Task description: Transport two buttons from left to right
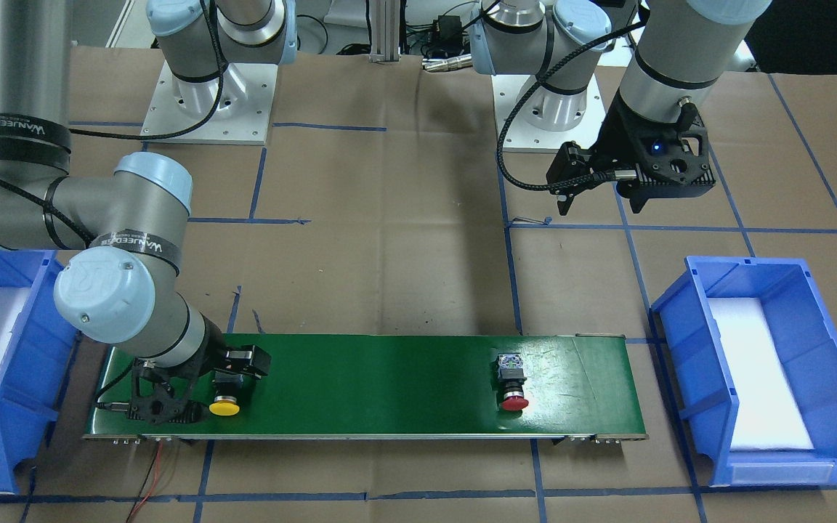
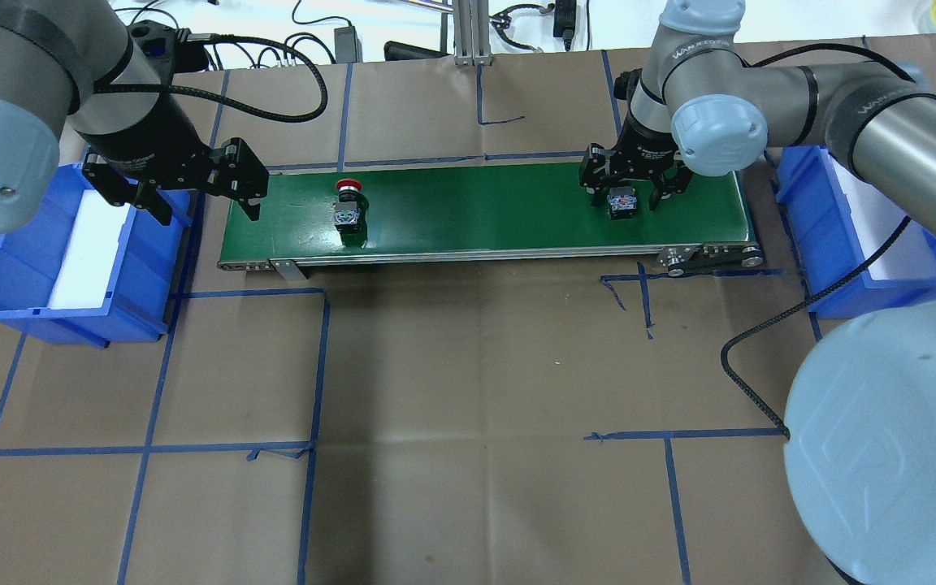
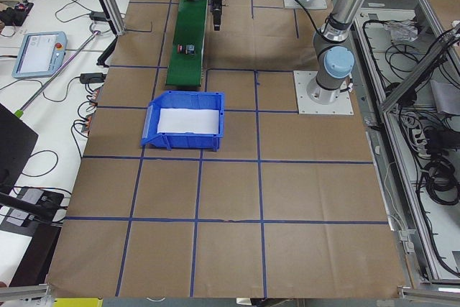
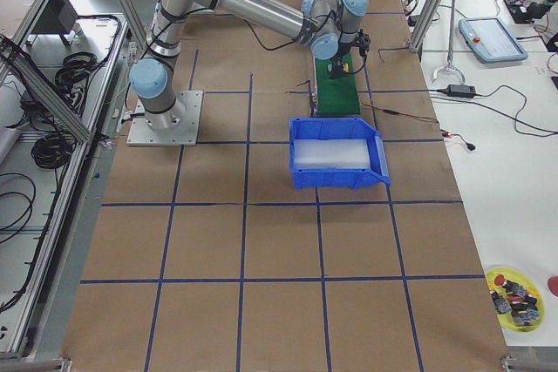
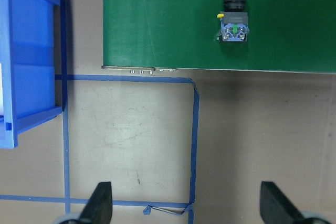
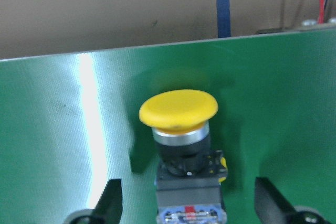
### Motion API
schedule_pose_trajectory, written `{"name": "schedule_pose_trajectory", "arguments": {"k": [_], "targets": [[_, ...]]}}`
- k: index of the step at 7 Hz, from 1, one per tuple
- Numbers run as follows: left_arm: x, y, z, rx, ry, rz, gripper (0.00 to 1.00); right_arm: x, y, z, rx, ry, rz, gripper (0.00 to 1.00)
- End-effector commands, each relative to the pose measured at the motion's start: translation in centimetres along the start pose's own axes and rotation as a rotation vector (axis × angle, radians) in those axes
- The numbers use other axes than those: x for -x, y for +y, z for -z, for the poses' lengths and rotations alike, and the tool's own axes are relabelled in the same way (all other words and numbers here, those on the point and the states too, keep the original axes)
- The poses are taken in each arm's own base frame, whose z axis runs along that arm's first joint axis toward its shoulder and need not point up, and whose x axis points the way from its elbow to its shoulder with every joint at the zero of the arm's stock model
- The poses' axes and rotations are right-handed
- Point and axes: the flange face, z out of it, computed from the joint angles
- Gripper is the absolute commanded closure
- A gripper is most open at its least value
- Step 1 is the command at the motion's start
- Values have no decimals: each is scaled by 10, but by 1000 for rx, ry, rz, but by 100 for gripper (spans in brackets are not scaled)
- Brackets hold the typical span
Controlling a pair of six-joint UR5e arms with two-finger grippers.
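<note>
The yellow button (image 6: pixel 178 111) sat at the belt's (image 2: pixel 484 203) right end, between the fingers of the released right end effector (image 2: pixel 627 198). The red button (image 5: pixel 234 11) lay near the belt's left end, with the left end effector (image 5: pixel 187 203) likewise released just off that end. Neither looked delivered.

Counter (image 2: pixel 468 366): covered in brown paper, marked into squares by blue tape lines (image 2: pixel 151 449). A long, flat green conveyor belt (image 2: pixel 476 207) with metal edges lies across it; its surface is scuffed and glossy in places. One blue open-topped plastic bin (image 2: pixel 21 260) stands just beside each end of the belt, each lined with a white foam pad (image 2: pixel 90 256). Thin red and black wires (image 1: pixel 148 479) trail from the belt's end on the robot's right. The white side bench (image 4: pixel 488 172) carries a grey touch-screen tablet (image 4: pixel 493 38) and a round yellow dish (image 4: pixel 514 289) of small parts, too small to identify
</note>
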Motion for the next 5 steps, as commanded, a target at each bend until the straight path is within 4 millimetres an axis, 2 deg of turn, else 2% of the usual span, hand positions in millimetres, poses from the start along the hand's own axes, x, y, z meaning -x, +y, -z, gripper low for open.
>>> {"name": "schedule_pose_trajectory", "arguments": {"k": [1,2,4,5], "targets": [[0,0,2,11,2,0,0,-3,-2,0,-1,2,6,82],[0,0,2,13,2,0,0,-4,-3,9,-16,-3,7,92],[0,1,2,13,2,0,0,-11,-15,37,-60,20,42,92],[0,1,2,13,2,0,0,-26,-16,60,-94,44,30,92]]}}
